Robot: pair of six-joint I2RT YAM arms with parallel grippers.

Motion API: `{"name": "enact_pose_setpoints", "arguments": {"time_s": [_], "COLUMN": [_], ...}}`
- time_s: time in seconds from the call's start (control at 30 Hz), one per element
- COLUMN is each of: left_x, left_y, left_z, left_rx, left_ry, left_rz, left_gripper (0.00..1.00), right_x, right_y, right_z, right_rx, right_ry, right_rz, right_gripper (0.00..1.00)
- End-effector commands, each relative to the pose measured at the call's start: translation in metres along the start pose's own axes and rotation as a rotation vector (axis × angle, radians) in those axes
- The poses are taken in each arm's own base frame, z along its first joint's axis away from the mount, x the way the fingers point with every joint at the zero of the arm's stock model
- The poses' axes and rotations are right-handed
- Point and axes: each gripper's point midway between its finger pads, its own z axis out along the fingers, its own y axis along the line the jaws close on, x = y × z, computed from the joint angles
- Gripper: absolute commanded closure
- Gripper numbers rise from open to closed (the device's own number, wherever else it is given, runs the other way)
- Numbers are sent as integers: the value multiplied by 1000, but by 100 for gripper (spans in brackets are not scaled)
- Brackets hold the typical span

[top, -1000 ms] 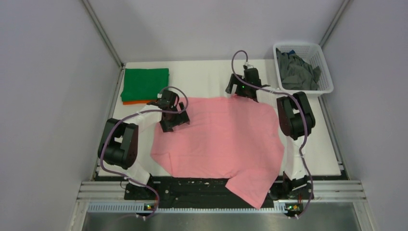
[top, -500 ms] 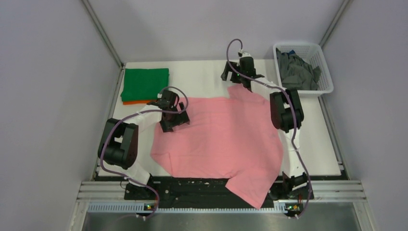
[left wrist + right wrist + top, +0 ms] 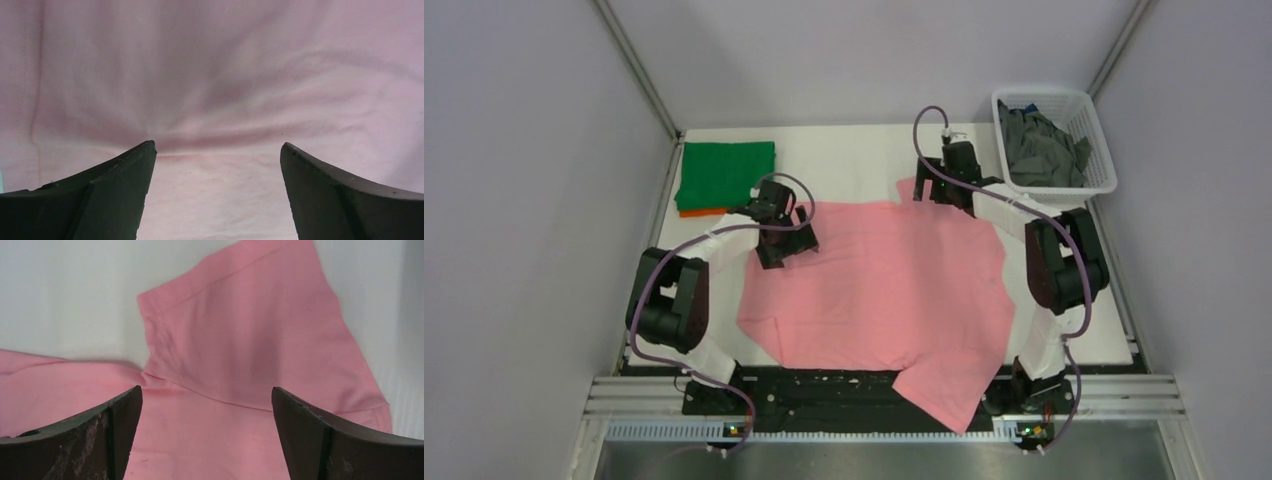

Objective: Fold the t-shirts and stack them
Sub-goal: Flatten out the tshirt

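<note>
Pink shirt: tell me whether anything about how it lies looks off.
Yes. The pink shirt lies skewed on the table, and its near corner hangs over the front edge onto the black rail. Nothing looks torn or spilled.

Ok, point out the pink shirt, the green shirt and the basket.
pink shirt [image 3: 884,290], top view, middle of its body.
green shirt [image 3: 726,172], top view, centre of the folded top.
basket [image 3: 1099,145], top view, its right wall.
</note>
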Motion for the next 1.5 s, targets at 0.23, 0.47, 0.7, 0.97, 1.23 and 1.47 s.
{"name": "enact_pose_setpoints", "arguments": {"time_s": [0.23,0.47,0.7,0.97,1.23,1.47], "left_x": [-80,-108,-118,-153,-182,-111], "left_y": [-25,-36,-43,-62,-90,-95], "left_z": [-3,33,75,91,60,-19], "left_rx": [-80,-110,-122,-50,22,23], "left_ry": [-156,-144,-73,-88,-140,-139], "left_rz": [24,32,23,21,80,118], "left_gripper": [1,1,1,1,1,1], "right_x": [21,37,39,1,-66,-41], "right_y": [-22,-42,-64,-87,-70,-33], "right_z": [19,43,69,98,65,-34], "right_rx": [127,146,132,152,130,207], "right_ry": [108,187,245,197,102,19], "right_rz": [-45,2,54,74,8,-73], "right_gripper": [1,1,1,1,1,1]}}
